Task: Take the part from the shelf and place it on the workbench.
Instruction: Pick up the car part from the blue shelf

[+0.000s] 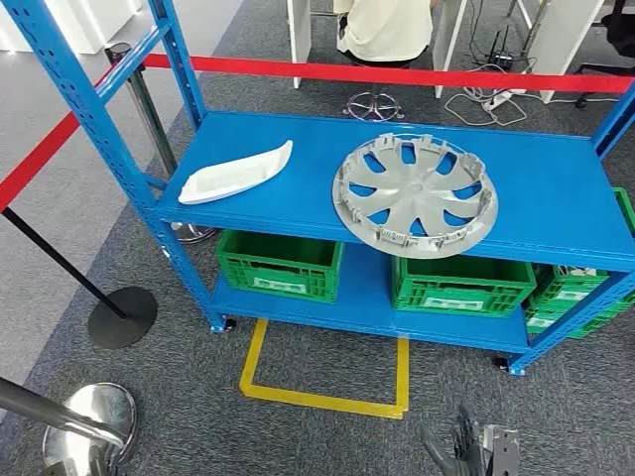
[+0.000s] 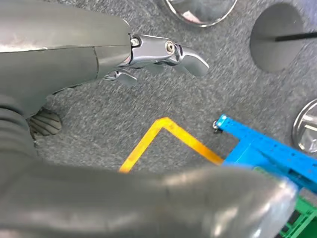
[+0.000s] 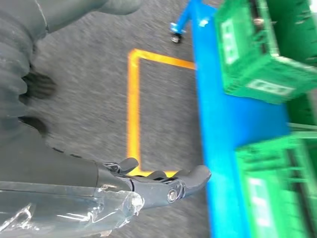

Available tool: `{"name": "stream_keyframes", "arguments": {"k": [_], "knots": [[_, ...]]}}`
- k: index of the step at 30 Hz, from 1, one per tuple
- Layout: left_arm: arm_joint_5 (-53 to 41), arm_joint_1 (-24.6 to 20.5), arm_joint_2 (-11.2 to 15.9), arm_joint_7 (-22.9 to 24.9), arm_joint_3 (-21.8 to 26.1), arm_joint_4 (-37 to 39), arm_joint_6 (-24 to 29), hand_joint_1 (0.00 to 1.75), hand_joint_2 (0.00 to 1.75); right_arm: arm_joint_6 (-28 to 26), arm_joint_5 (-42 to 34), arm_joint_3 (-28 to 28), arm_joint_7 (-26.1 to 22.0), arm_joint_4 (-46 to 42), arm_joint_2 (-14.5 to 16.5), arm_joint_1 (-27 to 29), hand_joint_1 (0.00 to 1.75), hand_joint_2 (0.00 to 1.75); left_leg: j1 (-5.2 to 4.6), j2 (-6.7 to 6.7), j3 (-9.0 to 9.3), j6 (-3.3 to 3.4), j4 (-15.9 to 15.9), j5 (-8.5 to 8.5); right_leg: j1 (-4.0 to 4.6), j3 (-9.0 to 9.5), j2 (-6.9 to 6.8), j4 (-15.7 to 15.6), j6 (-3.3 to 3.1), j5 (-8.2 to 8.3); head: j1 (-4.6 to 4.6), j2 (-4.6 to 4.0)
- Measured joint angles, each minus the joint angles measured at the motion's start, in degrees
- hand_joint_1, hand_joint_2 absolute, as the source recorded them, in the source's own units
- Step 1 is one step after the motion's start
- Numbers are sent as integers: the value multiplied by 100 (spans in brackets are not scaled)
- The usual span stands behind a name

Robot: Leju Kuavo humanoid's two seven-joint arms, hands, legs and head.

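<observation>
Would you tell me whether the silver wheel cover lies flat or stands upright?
Flat: the wheel cover lies on the blue shelf, its ribbed inner side up.

The blue metal shelf (image 1: 554, 188) stands on grey carpet (image 1: 188, 387) and has two levels. On the upper level lie a white elongated part (image 1: 236, 174) toward the left and a silver wheel cover (image 1: 416, 193) near the middle, well apart from each other. On the lower level stand green crates (image 1: 281, 263), side by side. A yellow tape outline (image 1: 325, 397) lies on the carpet, in front of the shelf.
</observation>
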Motion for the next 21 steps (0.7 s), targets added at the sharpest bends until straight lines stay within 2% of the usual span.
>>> {"name": "stream_keyframes", "arguments": {"k": [5, 10, 13, 16, 17, 18, 21], "knots": [[-124, -63, -24, -116, 271, 155, 108, 0, 0, -350, 133, 373, -134, -512, 37, 83, 0, 175, -7, 0, -3, 4, 11, -3, -8, 0, 0, -1, 6, 4, -2, 0], [-253, -137, -33, -137, 522, 352, 307, 0, 0, -841, 435, 975, -230, -1122, 40, 208, 0, 175, -23, 0, -19, 39, 41, -26, -22, -1, 0, -2, 30, -2, -2, 0], [-326, -175, -40, -85, 624, 452, 443, 0, 0, -1186, 714, 1331, -257, -1477, 40, 293, 0, 175, -41, 0, -32, 81, 59, -43, -40, 0, 0, -17, 65, -4, -2, 0], [-402, -210, -58, -18, 702, 540, 563, 0, 0, -1530, 1029, 1651, -257, -1781, 39, 373, 0, 175, -31, 7, -14, 158, 9, -47, -45, -7, -2, 43, 140, 46, -2, 0], [-425, -221, -67, 5, 721, 565, 602, 0, 0, -1649, 1143, 1745, -254, -1879, 39, 398, 0, 175, -12, 13, 11, 183, -11, -46, -36, -33, -13, 126, 161, 11, 8, 0], [-451, -229, -76, 32, 739, 592, 642, 0, 0, -1776, 1270, 1841, -246, -1981, 38, 419, 0, 175, 5, 20, 39, 202, -19, -45, -32, -105, -30, 275, 175, -96, 28, 0], [-530, -237, -97, 112, 800, 678, 761, 0, 0, -2146, 1669, 2118, -203, -2266, 37, 493, 0, 175, 24, 48, 62, 213, -21, -56, -40, -606, -87, 1262, 205, -625, 75, 0]]}}
